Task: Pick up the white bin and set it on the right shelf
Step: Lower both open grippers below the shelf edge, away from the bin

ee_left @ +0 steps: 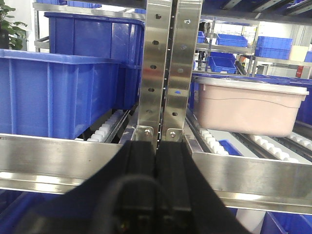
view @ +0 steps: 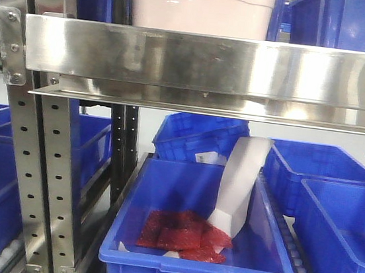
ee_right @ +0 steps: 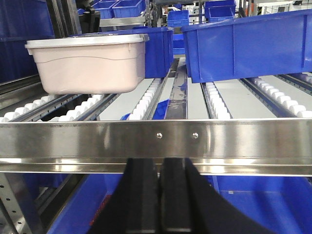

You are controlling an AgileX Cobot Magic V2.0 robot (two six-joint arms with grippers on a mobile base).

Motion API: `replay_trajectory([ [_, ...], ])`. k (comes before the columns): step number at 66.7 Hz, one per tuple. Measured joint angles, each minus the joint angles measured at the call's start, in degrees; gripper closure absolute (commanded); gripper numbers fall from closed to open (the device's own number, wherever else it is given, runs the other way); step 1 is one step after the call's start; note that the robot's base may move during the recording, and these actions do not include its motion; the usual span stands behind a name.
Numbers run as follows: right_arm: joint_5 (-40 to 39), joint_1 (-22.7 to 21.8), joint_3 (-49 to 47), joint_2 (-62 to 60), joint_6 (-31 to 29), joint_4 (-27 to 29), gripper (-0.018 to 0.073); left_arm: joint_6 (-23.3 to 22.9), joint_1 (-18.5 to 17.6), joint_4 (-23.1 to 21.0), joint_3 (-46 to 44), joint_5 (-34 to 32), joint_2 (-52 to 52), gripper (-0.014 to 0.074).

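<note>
The white bin (view: 202, 6) is a pinkish-white tote with a white lid. It rests on the rollers of the stainless-steel shelf (view: 211, 63), behind the front rail. It shows at the right in the left wrist view (ee_left: 246, 109) and at the upper left in the right wrist view (ee_right: 90, 63). My left gripper (ee_left: 158, 146) is shut and empty, close before the perforated uprights (ee_left: 165, 68). My right gripper (ee_right: 159, 165) is shut and empty, just below the shelf rail (ee_right: 156, 139). Neither gripper touches the bin.
Blue crates stand on the shelf beside the bin (ee_right: 243, 46) and on the left bay (ee_left: 58, 92). Below the rail a blue crate (view: 197, 265) holds red packets (view: 180, 233) and a white scoop (view: 240, 183). More blue crates flank it (view: 342, 223).
</note>
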Motion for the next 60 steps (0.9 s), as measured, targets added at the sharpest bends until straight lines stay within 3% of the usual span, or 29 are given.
replay_trajectory([
  [39,-0.40,0.25,2.36,-0.10,0.11,0.13,0.0492,0.00,0.00,0.00,0.00,0.00,0.00,0.0715],
  [48,-4.74,1.54,6.61,-1.80,0.11,-1.32,0.0492,0.00,0.00,0.00,0.00,0.00,0.00,0.0715],
  [60,-14.96,4.10,14.74,-5.31,3.30,-7.89,0.0492,0.00,0.00,0.00,0.00,0.04,0.00,0.0715],
])
